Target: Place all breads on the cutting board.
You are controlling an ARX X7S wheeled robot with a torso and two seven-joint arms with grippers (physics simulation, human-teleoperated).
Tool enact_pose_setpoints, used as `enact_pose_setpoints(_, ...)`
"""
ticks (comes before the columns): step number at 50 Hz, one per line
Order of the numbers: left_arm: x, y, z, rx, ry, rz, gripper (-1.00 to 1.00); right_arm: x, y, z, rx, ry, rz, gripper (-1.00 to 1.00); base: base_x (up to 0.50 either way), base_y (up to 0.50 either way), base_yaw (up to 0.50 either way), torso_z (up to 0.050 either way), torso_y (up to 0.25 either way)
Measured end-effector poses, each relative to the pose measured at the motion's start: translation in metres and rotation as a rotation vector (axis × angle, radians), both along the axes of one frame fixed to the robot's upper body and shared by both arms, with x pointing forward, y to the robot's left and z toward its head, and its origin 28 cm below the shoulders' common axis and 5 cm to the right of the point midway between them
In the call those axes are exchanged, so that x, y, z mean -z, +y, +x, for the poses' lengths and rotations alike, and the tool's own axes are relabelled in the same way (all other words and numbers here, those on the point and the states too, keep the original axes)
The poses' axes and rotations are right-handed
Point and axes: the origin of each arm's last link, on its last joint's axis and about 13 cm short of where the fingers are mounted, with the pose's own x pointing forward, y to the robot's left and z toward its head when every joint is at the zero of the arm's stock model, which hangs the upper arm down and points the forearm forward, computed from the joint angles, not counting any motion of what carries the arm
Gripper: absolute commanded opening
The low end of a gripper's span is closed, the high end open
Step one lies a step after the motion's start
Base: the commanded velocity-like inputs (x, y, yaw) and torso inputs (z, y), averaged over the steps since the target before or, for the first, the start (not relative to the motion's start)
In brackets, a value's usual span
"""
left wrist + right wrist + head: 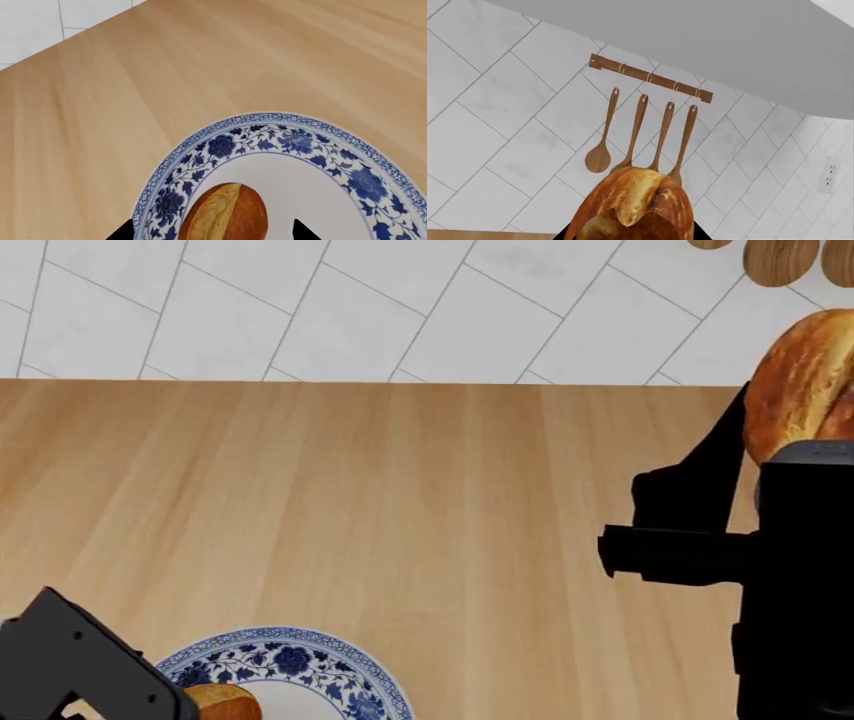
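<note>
Counting two breads: one oval loaf [225,212] on the single blue-and-white plate [280,127], one roll [634,207] clamped aloft in the right gripper [634,235]. Left gripper [213,232] straddles the loaf, jaws wide; four wooden spoons [640,135] hang on the wall.

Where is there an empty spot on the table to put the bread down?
The light wood countertop is bare from the tiled wall down to the blue-and-white plate, and across to the right arm. The plate holds an oval bread, with white room beside it. It is crowded at the right, where the right tool grips a roll.
</note>
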Motion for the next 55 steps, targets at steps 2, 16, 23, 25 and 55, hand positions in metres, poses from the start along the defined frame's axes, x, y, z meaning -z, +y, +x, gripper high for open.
enact_pose_setpoints(2, 0.001, 0.000, 0.001, 0.000, 0.003, 0.001, 1.00, 0.000, 0.000, 0.000, 0.000, 0.000, 0.000, -1.00, 0.00, 0.00, 0.00, 0.000, 0.000)
enact_pose_setpoints(16, 0.006, -0.002, 0.007, 0.004, 0.024, 0.003, 1.00, 0.001, 0.000, -0.001, 0.001, -0.001, 0.000, -1.00, 0.00, 0.00, 0.00, 0.000, 0.000)
enact_pose_setpoints(23, 0.009, -0.001, 0.010, 0.000, 0.032, 0.003, 1.00, 0.001, 0.000, -0.001, 0.002, 0.000, 0.001, -1.00, 0.00, 0.00, 0.00, 0.000, 0.002)
enact_pose_setpoints(25, 0.009, -0.001, 0.010, -0.001, 0.034, 0.003, 1.00, 0.002, 0.000, -0.001, 0.002, 0.000, 0.001, -1.00, 0.00, 0.00, 0.00, 0.000, 0.000)
enact_pose_setpoints(55, 0.019, -0.001, 0.020, -0.009, 0.067, 0.028, 1.00, 0.002, 0.000, -0.003, 0.007, -0.008, 0.013, -1.00, 0.00, 0.00, 0.00, 0.000, 0.000)
